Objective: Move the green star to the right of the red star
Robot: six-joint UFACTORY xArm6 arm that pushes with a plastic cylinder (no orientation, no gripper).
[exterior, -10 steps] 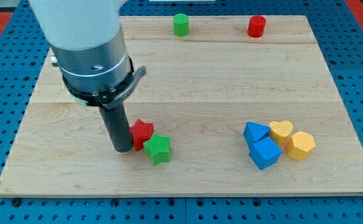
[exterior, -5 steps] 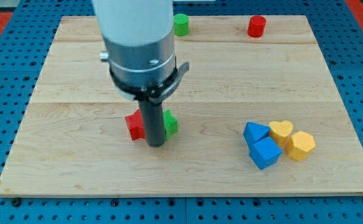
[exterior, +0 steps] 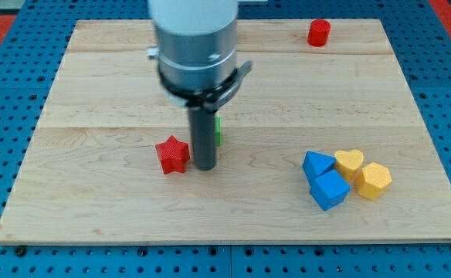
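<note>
Toward the middle of the bench (exterior: 94,93), my tip (exterior: 205,166) stood just right of the red star (exterior: 172,154). Mostly hidden behind the rod, the green star (exterior: 218,130) lay beyond it toward the far edge, slightly right. No gripper existed, only the rod.

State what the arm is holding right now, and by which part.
Nothing is held. My tip is moving over the board between the red star and the mostly hidden green star.
</note>
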